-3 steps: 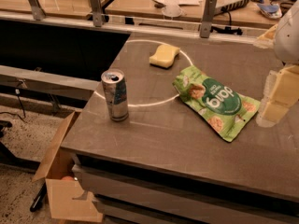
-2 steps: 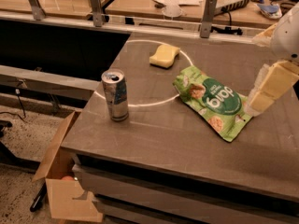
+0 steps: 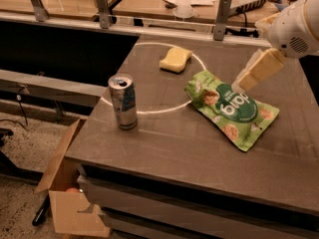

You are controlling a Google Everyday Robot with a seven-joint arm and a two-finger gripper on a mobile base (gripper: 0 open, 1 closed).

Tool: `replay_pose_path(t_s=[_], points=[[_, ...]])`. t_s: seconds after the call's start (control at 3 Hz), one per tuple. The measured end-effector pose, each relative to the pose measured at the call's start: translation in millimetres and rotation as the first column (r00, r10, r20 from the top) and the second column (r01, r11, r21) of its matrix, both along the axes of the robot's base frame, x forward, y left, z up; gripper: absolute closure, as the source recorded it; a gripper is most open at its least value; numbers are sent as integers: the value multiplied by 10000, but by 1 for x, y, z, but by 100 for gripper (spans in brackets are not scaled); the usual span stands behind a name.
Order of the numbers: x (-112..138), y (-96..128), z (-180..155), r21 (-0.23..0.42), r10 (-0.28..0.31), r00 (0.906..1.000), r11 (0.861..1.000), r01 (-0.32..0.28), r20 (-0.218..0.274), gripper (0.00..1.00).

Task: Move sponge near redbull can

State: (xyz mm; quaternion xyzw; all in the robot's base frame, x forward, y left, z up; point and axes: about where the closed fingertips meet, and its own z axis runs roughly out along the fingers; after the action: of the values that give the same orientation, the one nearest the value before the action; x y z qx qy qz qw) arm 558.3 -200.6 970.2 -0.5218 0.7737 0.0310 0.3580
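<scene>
sponge (image 3: 175,59) lies well apart from redbull can (image 3: 123,101); gripper (image 3: 239,84) hovers beside green snack bag (image 3: 232,108), fully open

Table (image 3: 164,153): redbull can (image 3: 123,101) stood front left; sponge (image 3: 176,59) lay behind it, well apart; snack bag (image 3: 230,108) lay right; gripper (image 3: 241,84) was just behind the bag.

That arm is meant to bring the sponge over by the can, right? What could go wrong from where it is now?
1. The gripper hangs just above the green snack bag, to the right of the sponge. Reaching across, it might snag the bag.
2. The redbull can stands upright, slim, close to the table edge. A sponge carried in too far could probably tip it off.
</scene>
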Motion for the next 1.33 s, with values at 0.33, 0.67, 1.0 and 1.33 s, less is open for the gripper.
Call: replay_pose_path(t_s=[0.33,0.67,1.0,1.33], points=[[0,0,0,0,1,10000,10000,-1,0,0],[21,3,-11,589,-830,9965,9949,822,119,0],[51,8,-20,899,-1273,9918,9880,1254,150,0],[97,24,-48,1246,-1413,9898,9819,1424,-174,0]])
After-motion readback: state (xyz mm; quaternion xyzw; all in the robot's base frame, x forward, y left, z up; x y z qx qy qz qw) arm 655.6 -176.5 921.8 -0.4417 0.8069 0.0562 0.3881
